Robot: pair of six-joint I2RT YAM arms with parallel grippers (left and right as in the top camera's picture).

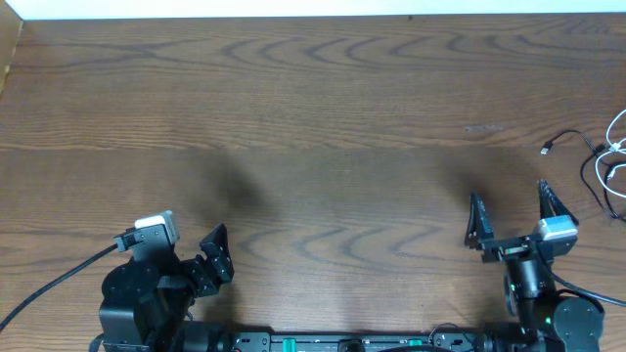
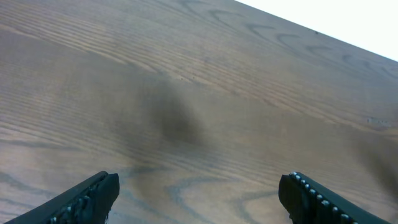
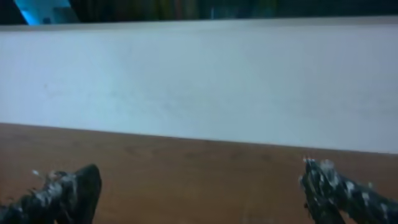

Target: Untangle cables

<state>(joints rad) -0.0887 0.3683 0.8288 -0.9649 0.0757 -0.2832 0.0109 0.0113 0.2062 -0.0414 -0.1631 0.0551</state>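
The tangle of thin black and white cables [image 1: 604,161] lies on the brown wood-grain surface [image 1: 313,117], ahead of the black right tool [image 1: 511,210] and off to its right, apart from it. That tool is spread wide and holds nothing. The black left tool [image 2: 199,186], far to the right tool's left, is spread and bare too. The reach likely suits the right tool: pinch one strand near its free plug, not a crossing. No writing is legible.
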